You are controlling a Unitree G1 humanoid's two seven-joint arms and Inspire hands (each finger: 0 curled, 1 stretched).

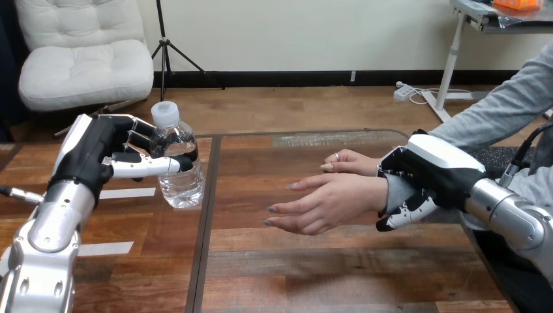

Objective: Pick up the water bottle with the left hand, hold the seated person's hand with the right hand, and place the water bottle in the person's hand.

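A clear water bottle with a white cap is upright at the table's left. My left hand is shut on it, thumb across its front and fingers round its back. I cannot tell whether its base touches the table. To the right, the person's hand reaches leftward above the table, palm open and fingers spread. My right hand is curled round that wrist, fingers over it and thumb under it. The bottle is a short gap left of the person's fingertips. The person's other hand rests just behind.
The wooden table has a dark seam running front to back just right of the bottle. Two white tape strips lie on its left part. The person's grey sleeve comes in from the upper right.
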